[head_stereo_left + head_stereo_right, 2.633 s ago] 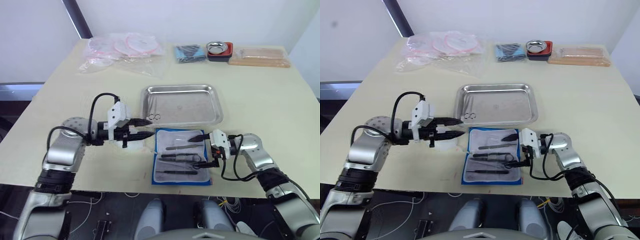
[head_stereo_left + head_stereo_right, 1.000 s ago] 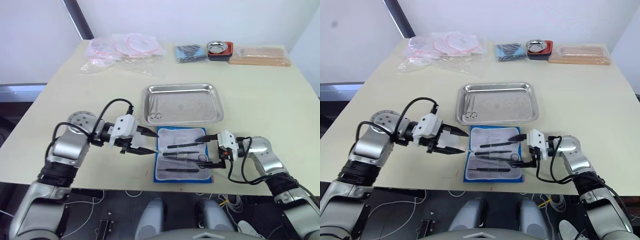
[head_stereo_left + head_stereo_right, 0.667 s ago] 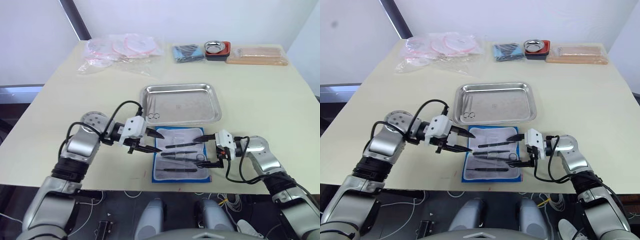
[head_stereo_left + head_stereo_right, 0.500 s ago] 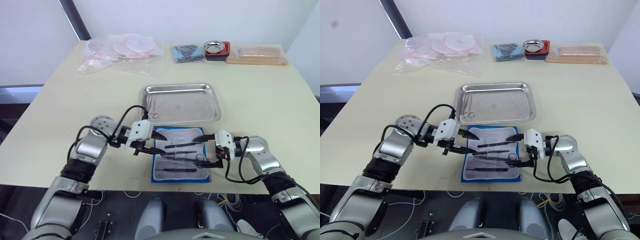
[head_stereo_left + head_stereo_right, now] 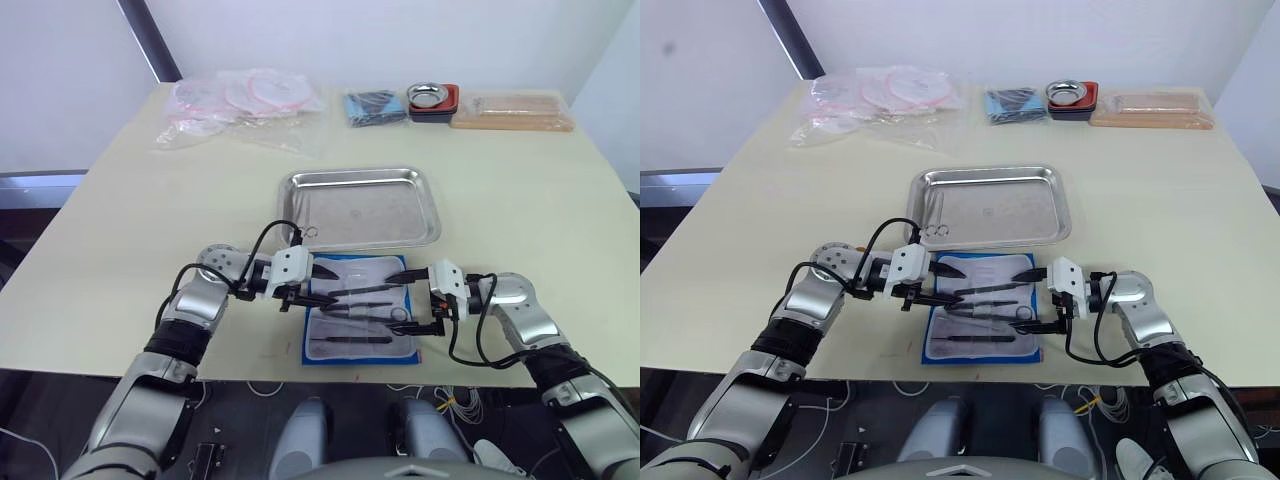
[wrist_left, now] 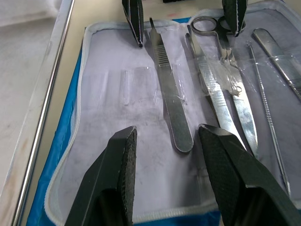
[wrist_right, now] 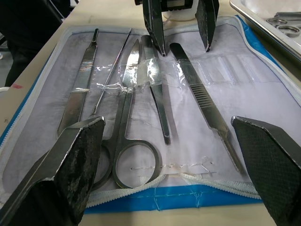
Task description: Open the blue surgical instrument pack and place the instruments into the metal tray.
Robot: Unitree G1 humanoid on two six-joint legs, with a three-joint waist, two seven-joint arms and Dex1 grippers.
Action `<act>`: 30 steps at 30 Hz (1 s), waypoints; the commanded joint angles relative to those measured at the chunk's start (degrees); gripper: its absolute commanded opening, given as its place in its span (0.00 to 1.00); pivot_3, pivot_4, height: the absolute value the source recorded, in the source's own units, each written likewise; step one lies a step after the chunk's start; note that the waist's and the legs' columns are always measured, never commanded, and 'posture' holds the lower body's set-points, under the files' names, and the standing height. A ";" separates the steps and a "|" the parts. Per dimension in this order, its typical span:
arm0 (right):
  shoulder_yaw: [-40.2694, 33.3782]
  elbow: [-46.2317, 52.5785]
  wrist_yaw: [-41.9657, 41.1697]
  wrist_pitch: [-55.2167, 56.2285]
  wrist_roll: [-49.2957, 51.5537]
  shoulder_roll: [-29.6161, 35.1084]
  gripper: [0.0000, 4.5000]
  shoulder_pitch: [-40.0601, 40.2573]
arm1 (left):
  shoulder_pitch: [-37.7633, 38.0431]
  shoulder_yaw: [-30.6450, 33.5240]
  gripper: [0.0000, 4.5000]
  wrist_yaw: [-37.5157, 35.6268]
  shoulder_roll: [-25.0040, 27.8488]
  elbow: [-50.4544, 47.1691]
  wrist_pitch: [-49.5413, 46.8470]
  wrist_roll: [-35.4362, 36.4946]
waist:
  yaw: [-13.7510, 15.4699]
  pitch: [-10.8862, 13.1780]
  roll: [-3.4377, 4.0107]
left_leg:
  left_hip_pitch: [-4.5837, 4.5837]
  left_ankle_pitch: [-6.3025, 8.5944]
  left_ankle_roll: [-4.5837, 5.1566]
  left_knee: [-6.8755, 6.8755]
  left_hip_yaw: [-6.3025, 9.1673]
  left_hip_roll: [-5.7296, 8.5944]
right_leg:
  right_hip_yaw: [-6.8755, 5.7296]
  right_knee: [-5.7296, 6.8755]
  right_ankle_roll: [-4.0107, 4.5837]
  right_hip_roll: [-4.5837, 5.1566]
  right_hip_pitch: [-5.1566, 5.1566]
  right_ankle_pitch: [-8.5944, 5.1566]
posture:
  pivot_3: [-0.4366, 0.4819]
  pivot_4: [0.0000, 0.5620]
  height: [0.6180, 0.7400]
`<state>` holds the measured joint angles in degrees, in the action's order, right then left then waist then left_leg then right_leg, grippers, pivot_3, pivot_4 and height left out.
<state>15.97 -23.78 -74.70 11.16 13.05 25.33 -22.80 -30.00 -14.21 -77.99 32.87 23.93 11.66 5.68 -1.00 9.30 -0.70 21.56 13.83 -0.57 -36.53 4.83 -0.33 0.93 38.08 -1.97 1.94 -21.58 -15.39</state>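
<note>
On the far left of the table lie some clear plastic bags [image 5: 240,105] with pink rings inside, well apart from the work.

The left gripper [image 5: 325,283] reaches in from the left over the open blue surgical instrument pack [image 5: 362,318], at its edge nearest the tray. Its two fingers [image 6: 117,179] stand apart, with nothing between them, and they point along a flat scalpel handle [image 6: 170,110] that lies under a clear pocket strip.

The pack lies open and flat near the front edge of the table, just in front of the metal tray [image 5: 362,208]. In its whitish lining I see the instruments [image 7: 141,99]: the scalpel handle, straight tweezers, scissors [image 7: 129,150] with ring handles, a thin probe and one more flat handle. One ring-handled tool [image 5: 304,235] is already in the left front corner of the tray.

The right gripper [image 5: 408,298] is at the right edge of the pack, its fingers spread wide and empty.

I judge the instruments to be light, stiff and smooth, so they can slip between hard fingers. The scalpel handle has a ribbed part, and this looks like the best place to pinch it. It should be pulled along its length, out of the pocket strip; the soft pack may lift with it if nothing holds it down.

At the far right of the table stand a small blue packet [image 5: 377,106], a steel bowl [image 5: 432,98] with red base, and a long clear-wrapped package [image 5: 513,110].
</note>
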 commanded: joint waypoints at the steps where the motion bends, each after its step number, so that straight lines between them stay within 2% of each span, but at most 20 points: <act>1: 3.55 -2.98 0.50 -2.11 -4.93 -0.14 1.00 2.19 | -0.17 -0.94 0.30 0.08 -0.41 1.77 0.42 -1.14 | -0.03 -0.01 0.00 | -0.01 0.00 0.00 0.00 0.00 -0.01 | 0.00 0.00 0.00 -0.02 0.00 0.00 | 0.48 0.27 1.00; 2: 3.55 -3.02 0.52 -2.16 -4.96 -0.23 1.00 2.11 | -0.19 -0.83 0.17 -0.03 -0.50 1.78 0.31 -0.94 | -0.04 -0.02 0.00 | -0.01 0.00 0.00 0.00 0.00 -0.03 | 0.00 0.00 0.01 -0.04 0.00 0.00 | 0.48 0.27 1.00; 4: 3.63 -3.02 0.47 -2.28 -5.04 -0.39 1.00 2.00 | -0.20 -0.75 0.01 -0.20 -0.52 1.73 0.24 -0.85 | -0.11 -0.03 0.00 | -0.02 0.00 0.00 0.00 0.00 -0.04 | 0.00 0.00 0.01 -0.05 0.00 0.00 | 0.48 0.27 1.00; 12: 3.90 -3.14 0.33 -2.25 -5.74 -0.67 1.00 2.21 | -0.56 0.52 0.01 0.79 0.34 -1.90 -3.41 -0.11 | -0.21 -0.10 0.00 | -0.05 0.00 0.00 0.00 0.00 -0.09 | 0.00 0.02 0.06 -0.11 0.01 0.03 | 0.48 0.27 1.00; 20: 4.02 -3.51 0.18 -2.38 -6.04 -0.75 1.00 2.12 | -1.26 1.18 0.01 0.75 3.32 -7.52 -7.32 -0.47 | -0.71 -0.09 -0.01 | -0.02 0.00 0.00 0.00 0.03 -0.12 | -0.01 0.02 0.07 -0.15 0.00 0.04 | 0.48 0.27 1.00; 30: 4.30 -4.36 0.08 -2.05 -6.27 -1.26 1.00 1.78 | 0.23 2.15 0.01 1.23 6.19 -11.12 -7.43 -0.49 | -1.38 -0.07 -0.01 | -0.01 0.00 0.00 0.02 0.03 -0.14 | 0.00 0.01 0.08 -0.16 -0.02 0.03 | 0.48 0.27 1.00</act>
<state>16.50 -23.72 -74.54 10.38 11.80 23.71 -23.52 -29.11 -14.26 -77.98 37.93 14.83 4.00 4.61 -2.37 9.22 -0.71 21.54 13.83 -0.57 -36.51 4.86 -0.47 0.93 38.09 -1.89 1.79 -21.60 -15.35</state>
